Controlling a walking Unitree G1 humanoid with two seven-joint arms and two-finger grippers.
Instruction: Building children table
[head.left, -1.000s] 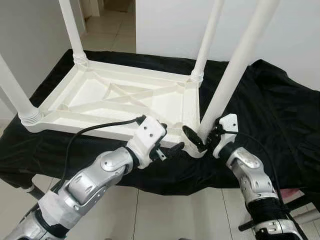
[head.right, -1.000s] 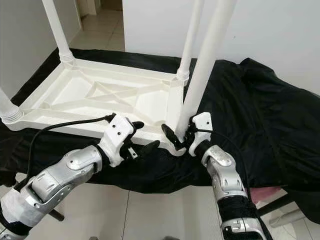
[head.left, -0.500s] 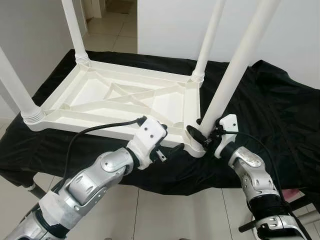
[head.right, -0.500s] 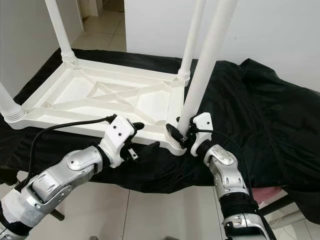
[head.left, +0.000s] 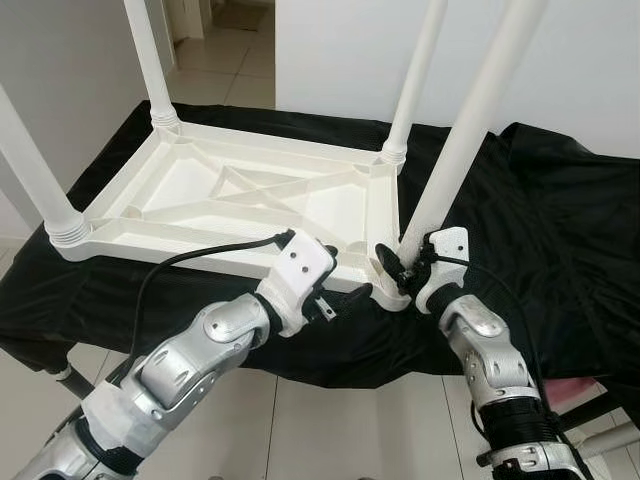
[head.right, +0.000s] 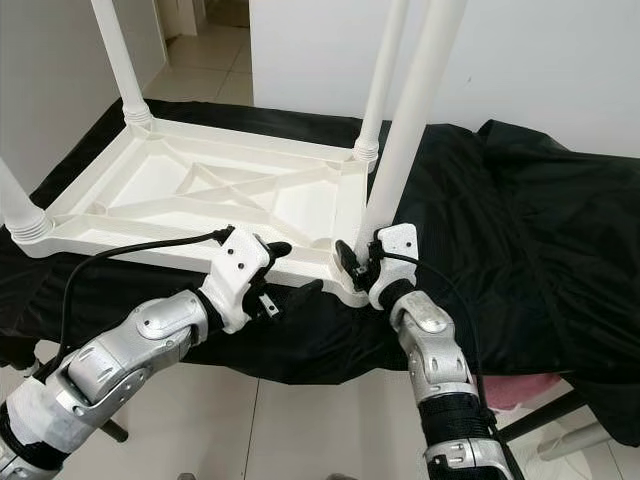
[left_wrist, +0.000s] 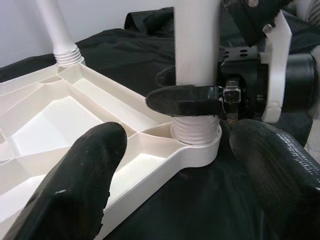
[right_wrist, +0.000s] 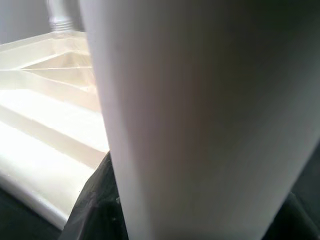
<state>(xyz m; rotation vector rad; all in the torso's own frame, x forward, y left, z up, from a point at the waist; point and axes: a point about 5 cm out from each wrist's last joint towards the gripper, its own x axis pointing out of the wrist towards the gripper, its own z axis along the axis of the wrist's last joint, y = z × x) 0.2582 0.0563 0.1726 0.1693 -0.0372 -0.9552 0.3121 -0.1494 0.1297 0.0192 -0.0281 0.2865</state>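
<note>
You see the upturned table top in white moulded plastic, smooth with a faint sheen along its ribs. The near leg is the same white plastic, smooth and slightly glossy; its base is finely ridged where it enters the socket. The black cloth beneath is matt, soft and creased. The left gripper fingers look like matt black rubber, lightly textured, with a dull highlight. The right gripper has glossy black plastic fingers and a white plastic mount. Both forearms look like brushed silver metal. The floor tiles look pale and glossy.
</note>
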